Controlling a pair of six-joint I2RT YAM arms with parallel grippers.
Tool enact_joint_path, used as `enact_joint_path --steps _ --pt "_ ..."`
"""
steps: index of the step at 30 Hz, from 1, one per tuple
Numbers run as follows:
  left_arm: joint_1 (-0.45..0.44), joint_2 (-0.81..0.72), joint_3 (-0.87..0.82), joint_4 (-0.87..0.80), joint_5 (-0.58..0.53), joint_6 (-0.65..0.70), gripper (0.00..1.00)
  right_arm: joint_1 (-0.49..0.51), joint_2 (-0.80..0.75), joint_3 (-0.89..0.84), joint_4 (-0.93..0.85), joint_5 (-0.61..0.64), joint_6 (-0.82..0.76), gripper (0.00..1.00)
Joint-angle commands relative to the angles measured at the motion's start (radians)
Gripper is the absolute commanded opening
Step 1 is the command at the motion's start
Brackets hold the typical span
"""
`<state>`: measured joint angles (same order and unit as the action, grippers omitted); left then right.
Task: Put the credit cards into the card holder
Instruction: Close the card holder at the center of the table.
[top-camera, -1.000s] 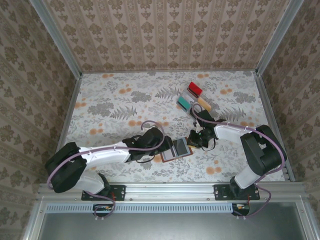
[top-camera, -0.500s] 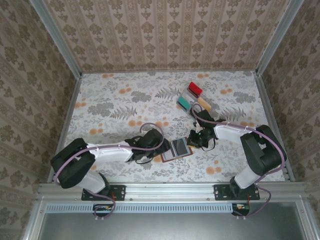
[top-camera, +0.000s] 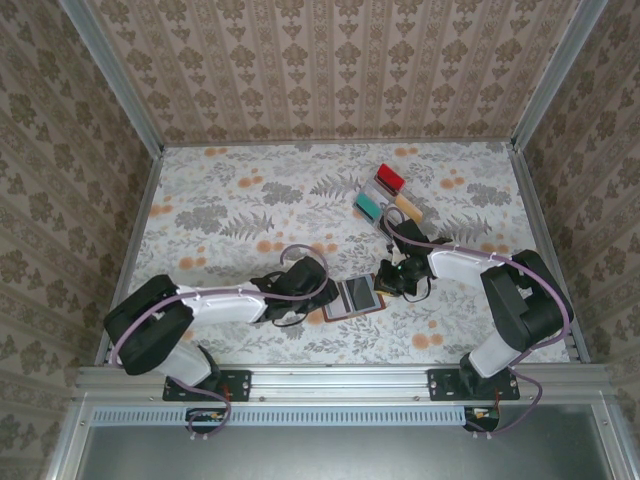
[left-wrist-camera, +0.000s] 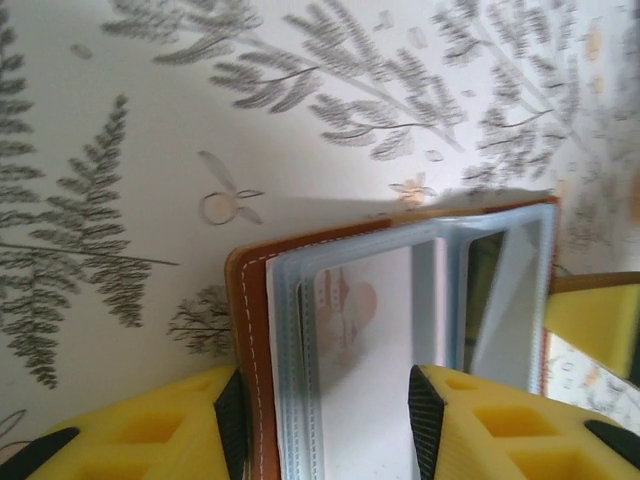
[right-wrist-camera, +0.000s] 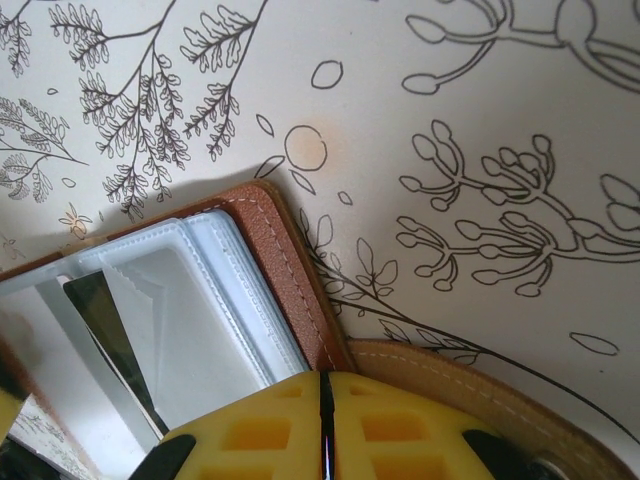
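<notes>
The brown card holder (top-camera: 355, 297) lies open on the table between both arms. In the left wrist view its brown cover (left-wrist-camera: 250, 330) and clear pockets sit between my left gripper's (left-wrist-camera: 328, 420) pads, which are part open and not gripping it. A pale credit card (left-wrist-camera: 370, 360) with a pinkish print lies in the pockets there. From above, the left gripper (top-camera: 322, 292) is at the holder's left edge. My right gripper (right-wrist-camera: 322, 385) is shut, its tips on the stitched cover edge (right-wrist-camera: 285, 270) beside a tan clasp tab (right-wrist-camera: 480, 385). From above, the right gripper (top-camera: 388, 283) is at the holder's right edge.
A clear slotted rack (top-camera: 385, 195) with red, green and tan pieces stands behind the right arm. The table (top-camera: 230, 210) has a floral cloth, with metal rails on all sides and papered walls on three.
My left gripper's jaws have narrowed around the holder's left side, and the left arm's rear link has shifted slightly right. The right arm and the holder have stayed in place.
</notes>
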<state>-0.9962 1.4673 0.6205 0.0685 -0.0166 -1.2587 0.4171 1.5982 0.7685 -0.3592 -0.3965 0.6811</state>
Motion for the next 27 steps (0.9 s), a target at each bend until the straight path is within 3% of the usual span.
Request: enact_joint_path --steps 1,8,17,27 --pt "-0.013 -0.035 0.040 0.108 0.033 0.046 0.47 0.006 0.040 -0.041 -0.051 0.068 0.012 0.10" --pt "-0.023 0.007 0.078 0.136 0.054 0.056 0.48 0.008 0.029 -0.041 -0.045 0.052 0.019 0.10" --pt "-0.032 0.205 0.210 0.203 0.144 0.076 0.48 0.008 -0.039 -0.035 -0.047 0.018 0.048 0.10" --pt "-0.028 0.283 0.220 0.214 0.148 0.047 0.47 -0.035 -0.286 0.016 -0.251 0.193 0.042 0.19"
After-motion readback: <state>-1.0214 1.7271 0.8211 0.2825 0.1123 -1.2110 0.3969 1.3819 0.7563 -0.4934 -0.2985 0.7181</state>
